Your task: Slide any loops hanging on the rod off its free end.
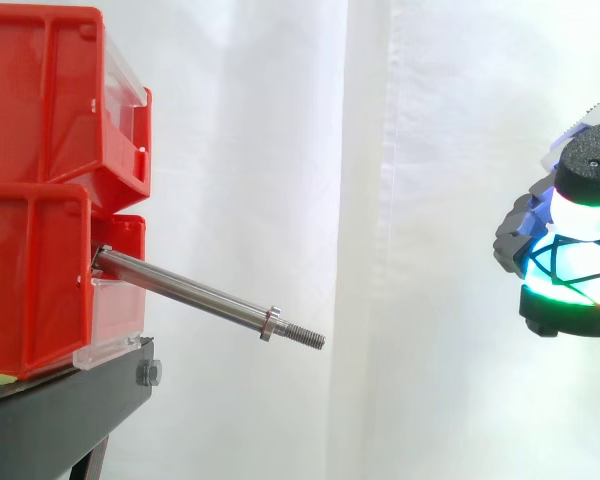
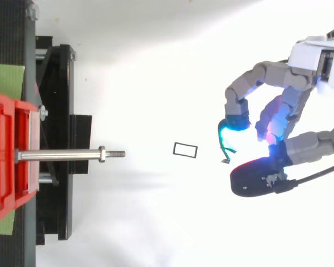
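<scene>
1 small rectangular loop (image 2: 185, 149) was off the rod (image 1: 195, 293), between its threaded free end and the hand (image 2: 281, 108). The rod, sticking out from the red bins (image 1: 40, 200), was bare. The loop looked thin and light, likely to slide easily on smooth steel yet snag on the nut (image 1: 270, 323), so hooking its inside edge would suit. A thin dark strand (image 2: 225, 146) showed just beside the hand. The hand hung well apart from the rod; whether it held anything could not be told.

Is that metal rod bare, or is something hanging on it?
Bare: the rod shows clean metal from the red bin to its threaded tip in side and top views.
</scene>
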Available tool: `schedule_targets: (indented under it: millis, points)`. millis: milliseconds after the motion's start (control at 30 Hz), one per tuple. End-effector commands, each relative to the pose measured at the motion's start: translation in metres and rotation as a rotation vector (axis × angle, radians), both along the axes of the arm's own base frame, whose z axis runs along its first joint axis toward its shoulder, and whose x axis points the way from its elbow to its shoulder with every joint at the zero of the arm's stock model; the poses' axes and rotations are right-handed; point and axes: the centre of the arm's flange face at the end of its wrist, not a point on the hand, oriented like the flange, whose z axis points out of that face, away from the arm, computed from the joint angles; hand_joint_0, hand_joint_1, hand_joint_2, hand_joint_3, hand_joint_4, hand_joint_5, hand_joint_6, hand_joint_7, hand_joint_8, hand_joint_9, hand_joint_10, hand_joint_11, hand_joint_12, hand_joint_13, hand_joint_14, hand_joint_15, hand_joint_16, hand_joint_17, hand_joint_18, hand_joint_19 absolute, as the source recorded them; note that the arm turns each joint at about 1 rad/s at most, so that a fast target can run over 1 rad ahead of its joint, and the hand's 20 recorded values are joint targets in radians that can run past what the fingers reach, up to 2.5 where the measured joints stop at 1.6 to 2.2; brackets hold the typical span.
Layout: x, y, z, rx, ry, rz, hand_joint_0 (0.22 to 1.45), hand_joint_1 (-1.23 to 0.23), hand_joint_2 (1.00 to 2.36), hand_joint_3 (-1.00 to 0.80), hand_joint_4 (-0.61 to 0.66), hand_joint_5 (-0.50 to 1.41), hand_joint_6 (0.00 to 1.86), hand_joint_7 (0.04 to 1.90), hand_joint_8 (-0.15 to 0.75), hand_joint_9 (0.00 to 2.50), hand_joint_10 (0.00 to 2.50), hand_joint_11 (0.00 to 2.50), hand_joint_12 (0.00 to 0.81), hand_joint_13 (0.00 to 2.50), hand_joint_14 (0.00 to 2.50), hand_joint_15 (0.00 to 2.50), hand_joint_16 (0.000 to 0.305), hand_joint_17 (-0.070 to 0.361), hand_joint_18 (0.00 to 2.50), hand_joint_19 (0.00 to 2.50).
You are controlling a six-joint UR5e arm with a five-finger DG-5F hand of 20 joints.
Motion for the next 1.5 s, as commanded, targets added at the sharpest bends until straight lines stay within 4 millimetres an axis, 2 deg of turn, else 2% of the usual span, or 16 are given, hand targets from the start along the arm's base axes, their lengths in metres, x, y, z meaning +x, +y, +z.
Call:
schedule_targets:
  millis: [0,100,200,333,433,467,533,600,667,733,900,1167,1267,1467]
  points:
    - [-0.0002,0.0001,-0.0001,0.003,0.001,-0.001,0.59,-0.73,1.01,-0.14,-0.01,-0.10,0.90,1.07,0.297,1.27,0.03,0.81,0.377,0.92,0.02,0.46,0.055,0.124,1.02,0.51]
    - [-0.0002,-0.0001,0.0000,0.003,0.000,-0.004,0.62,-0.80,1.01,-0.08,-0.04,-0.11,0.92,1.07,0.294,1.29,0.03,0.94,0.372,0.92,0.02,0.49,0.054,0.122,1.00,0.51]
    - [-0.0002,-0.0001,0.0000,0.003,0.000,-0.004,0.63,-0.81,1.02,-0.10,-0.06,-0.11,0.93,1.03,0.283,1.31,0.03,1.01,0.361,0.92,0.02,0.50,0.052,0.116,0.99,0.52]
    - [-0.0002,-0.0001,0.0000,0.003,0.000,-0.004,0.64,-0.81,1.02,-0.14,-0.08,-0.12,0.93,1.02,0.286,1.26,0.03,0.94,0.343,0.88,0.02,0.45,0.049,0.110,0.95,0.52]
    - [-0.0002,-0.0001,0.0000,0.003,0.000,-0.004,0.64,-0.80,1.02,-0.16,-0.07,-0.12,0.92,1.00,0.343,1.01,0.02,0.42,0.320,0.79,0.01,0.31,0.046,0.103,0.92,0.47]
    - [-0.0002,-0.0001,0.0000,0.003,0.000,-0.004,0.64,-0.80,1.02,-0.16,-0.08,-0.12,0.92,0.99,0.347,1.00,0.02,0.39,0.318,0.78,0.01,0.30,0.046,0.103,0.91,0.48]
    - [0.0000,0.0000,0.0000,0.004,-0.001,-0.004,0.63,-0.80,1.02,-0.17,-0.06,-0.12,0.92,0.98,0.339,0.79,0.00,0.08,0.311,0.71,0.01,0.22,0.045,0.101,0.89,0.44]
    - [0.0000,0.0001,0.0000,0.004,-0.001,-0.002,0.62,-0.79,1.01,-0.20,-0.05,-0.12,0.92,0.97,0.340,0.76,0.00,0.01,0.317,0.69,0.01,0.19,0.047,0.106,0.87,0.43]
    - [0.0000,0.0001,0.0000,0.004,-0.001,-0.002,0.61,-0.76,1.01,-0.23,-0.03,-0.12,0.91,1.01,0.318,0.73,0.00,0.00,0.315,0.66,0.01,0.18,0.047,0.106,0.85,0.43]
    - [0.0002,0.0002,0.0000,0.005,-0.002,-0.002,0.58,-0.67,1.01,-0.27,-0.02,-0.12,0.89,1.00,0.284,0.71,0.00,0.04,0.310,0.64,0.01,0.20,0.046,0.104,0.81,0.47]
    - [0.0002,0.0002,0.0000,0.009,-0.003,-0.005,0.57,-0.55,1.01,-0.30,-0.01,-0.12,0.87,1.01,0.256,0.72,0.00,0.08,0.311,0.62,0.01,0.22,0.045,0.102,0.78,0.49]
    - [0.0002,0.0002,0.0000,0.011,-0.004,-0.006,0.58,-0.50,1.01,-0.29,0.02,-0.11,0.85,1.00,0.253,0.78,0.01,0.14,0.316,0.63,0.01,0.24,0.045,0.102,0.78,0.50]
    - [0.0002,0.0002,0.0000,0.011,-0.004,-0.006,0.58,-0.50,1.01,-0.29,0.04,-0.10,0.84,1.03,0.261,0.81,0.01,0.22,0.324,0.65,0.01,0.28,0.045,0.102,0.78,0.51]
    - [0.0002,0.0002,0.0000,0.011,-0.004,-0.006,0.59,-0.57,1.02,-0.28,0.06,-0.10,0.85,1.05,0.271,0.86,0.02,0.37,0.337,0.66,0.01,0.32,0.045,0.101,0.79,0.51]
